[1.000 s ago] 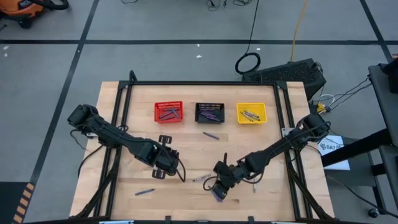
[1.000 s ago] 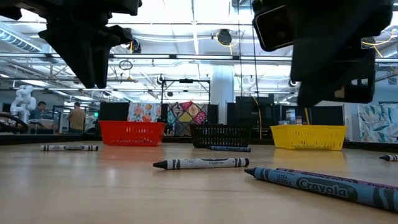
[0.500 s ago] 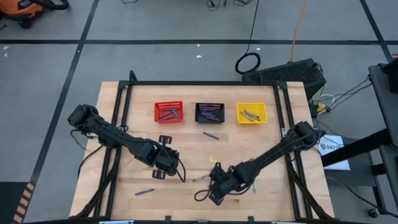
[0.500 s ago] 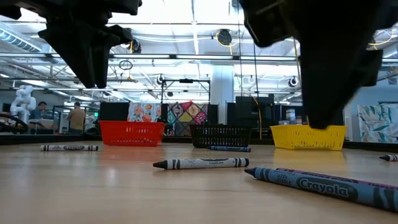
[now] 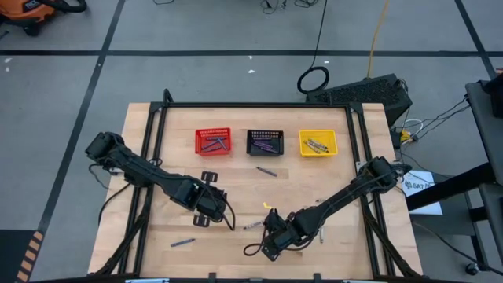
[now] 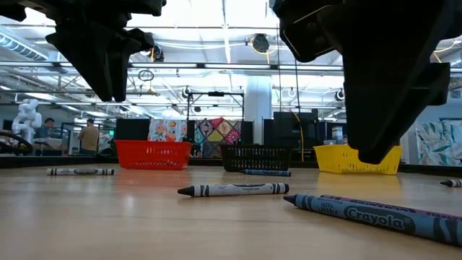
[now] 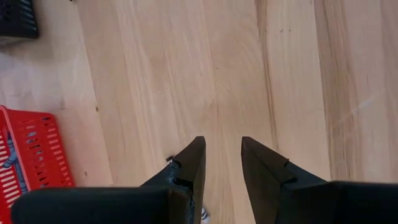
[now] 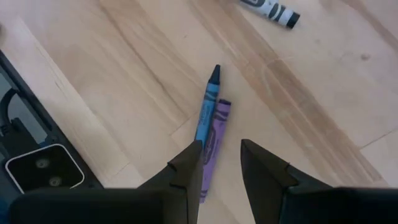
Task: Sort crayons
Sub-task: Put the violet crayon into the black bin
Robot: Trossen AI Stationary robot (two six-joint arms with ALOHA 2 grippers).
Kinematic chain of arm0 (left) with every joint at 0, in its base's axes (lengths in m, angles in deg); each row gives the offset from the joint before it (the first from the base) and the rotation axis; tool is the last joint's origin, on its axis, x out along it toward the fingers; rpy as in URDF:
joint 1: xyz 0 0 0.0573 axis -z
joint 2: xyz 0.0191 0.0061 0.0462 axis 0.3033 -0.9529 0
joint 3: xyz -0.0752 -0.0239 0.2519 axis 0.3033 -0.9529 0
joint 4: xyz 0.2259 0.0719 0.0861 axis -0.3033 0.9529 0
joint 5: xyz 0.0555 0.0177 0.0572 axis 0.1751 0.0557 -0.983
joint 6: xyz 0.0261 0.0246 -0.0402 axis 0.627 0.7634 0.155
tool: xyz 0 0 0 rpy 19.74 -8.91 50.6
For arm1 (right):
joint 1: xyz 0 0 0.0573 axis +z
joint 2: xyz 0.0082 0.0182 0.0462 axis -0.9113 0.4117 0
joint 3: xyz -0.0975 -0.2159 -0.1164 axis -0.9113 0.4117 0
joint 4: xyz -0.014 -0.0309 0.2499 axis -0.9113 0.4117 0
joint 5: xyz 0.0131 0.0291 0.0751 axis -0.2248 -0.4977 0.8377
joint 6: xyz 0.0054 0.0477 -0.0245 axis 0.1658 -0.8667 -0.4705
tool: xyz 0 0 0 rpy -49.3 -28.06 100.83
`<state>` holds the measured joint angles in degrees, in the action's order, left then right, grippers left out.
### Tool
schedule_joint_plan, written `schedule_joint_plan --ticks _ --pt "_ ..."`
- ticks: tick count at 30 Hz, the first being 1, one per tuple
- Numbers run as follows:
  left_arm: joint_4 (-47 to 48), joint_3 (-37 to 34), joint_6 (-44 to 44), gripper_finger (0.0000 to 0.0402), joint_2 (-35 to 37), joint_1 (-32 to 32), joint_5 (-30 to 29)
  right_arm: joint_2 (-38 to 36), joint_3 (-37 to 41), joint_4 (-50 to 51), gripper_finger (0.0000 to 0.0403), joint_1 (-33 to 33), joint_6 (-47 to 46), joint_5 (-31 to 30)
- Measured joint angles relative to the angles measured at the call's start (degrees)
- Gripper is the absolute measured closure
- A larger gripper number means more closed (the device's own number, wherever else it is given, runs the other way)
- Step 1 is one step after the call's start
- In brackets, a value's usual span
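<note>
Crayons (image 8: 207, 118): two under right gripper (image 8: 221, 149)

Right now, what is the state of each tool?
Left tool: open, holding nothing, over bare table.
Right tool: open, empty, above the blue crayon and purple crayon.
</note>
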<state>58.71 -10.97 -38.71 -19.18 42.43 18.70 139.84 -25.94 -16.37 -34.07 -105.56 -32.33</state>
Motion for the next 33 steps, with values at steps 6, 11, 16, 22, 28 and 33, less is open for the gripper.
schedule_joint_plan --ticks 6,11,16,22,28,33 --pt "0.05 0.00 0.00 0.0307 0.00 0.00 0.00 0.00 0.00 -0.02 0.0307 0.25 -0.47 -1.11" --pt "0.08 0.00 -0.01 0.0307 0.00 0.00 0.01 1.21 0.00 -2.05 0.0307 0.71 -1.01 -1.07" --pt "-0.06 0.02 -0.02 0.0307 -0.02 0.00 0.02 3.19 0.02 -3.19 0.0307 0.92 -0.95 0.40" --pt "-0.28 0.02 -0.04 0.0307 -0.02 0.00 0.04 4.18 0.02 -2.48 0.0307 0.92 -1.05 0.33" --pt "-0.50 0.02 -0.02 0.0307 -0.02 0.00 0.04 5.30 -0.16 -1.91 0.0307 0.88 -1.21 0.38" --pt "-0.87 0.02 0.00 0.0307 -0.02 0.00 0.04 5.64 -0.24 0.88 0.0307 0.68 -0.93 0.25"
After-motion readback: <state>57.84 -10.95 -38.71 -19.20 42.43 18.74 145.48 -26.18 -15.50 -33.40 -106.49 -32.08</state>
